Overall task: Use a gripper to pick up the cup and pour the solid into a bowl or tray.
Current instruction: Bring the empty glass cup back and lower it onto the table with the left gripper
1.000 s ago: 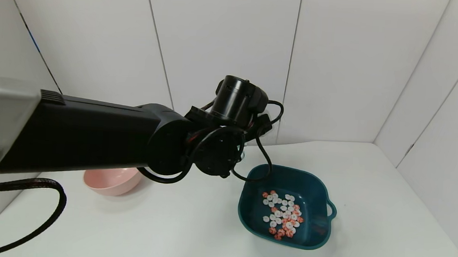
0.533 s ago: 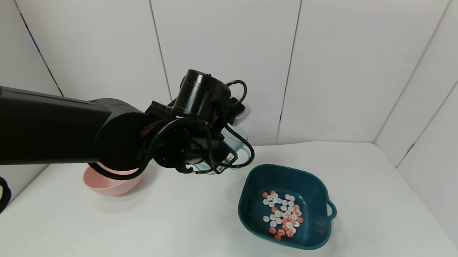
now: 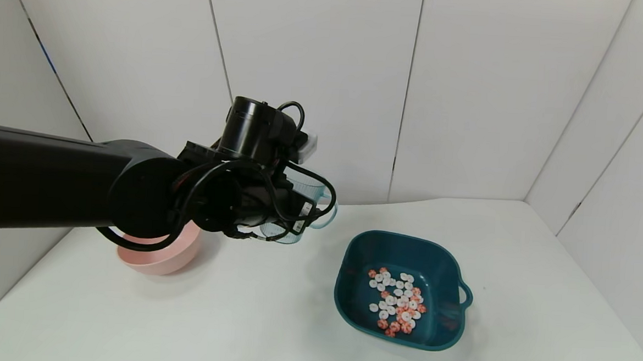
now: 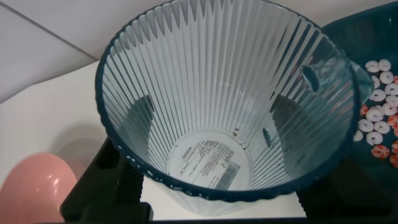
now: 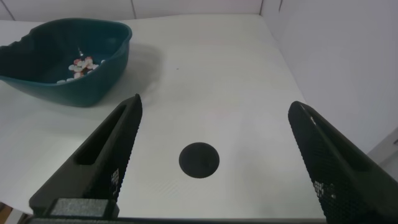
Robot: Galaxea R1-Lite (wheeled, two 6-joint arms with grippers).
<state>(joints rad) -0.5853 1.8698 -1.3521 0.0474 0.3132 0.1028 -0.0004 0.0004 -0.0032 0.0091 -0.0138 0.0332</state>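
My left gripper (image 3: pixel 289 214) is shut on the cup (image 3: pixel 312 194), a pale-blue ribbed mug, and holds it above the table between the pink bowl and the teal basin (image 3: pixel 406 236). In the left wrist view the cup (image 4: pixel 230 74) fills the picture and is empty, with a label on its bottom; the fingers (image 4: pixel 140 115) show dark through its walls. The solid (image 3: pixel 397 303), white and orange-red discs, lies in the basin and also shows in the left wrist view (image 4: pixel 376 118). My right gripper (image 5: pixel 217 130) is open and empty over bare table, out of the head view.
A round pink bowl (image 3: pixel 158 257) stands at the left, partly behind my left arm. The right wrist view shows the basin (image 5: pixel 81 81) farther off and a black round spot (image 5: pixel 199 160) on the table. White walls close the back and right.
My left arm has swung left, turning the cup with it. The cup has come into view beside the wrist. The discs in the basin lie unchanged.
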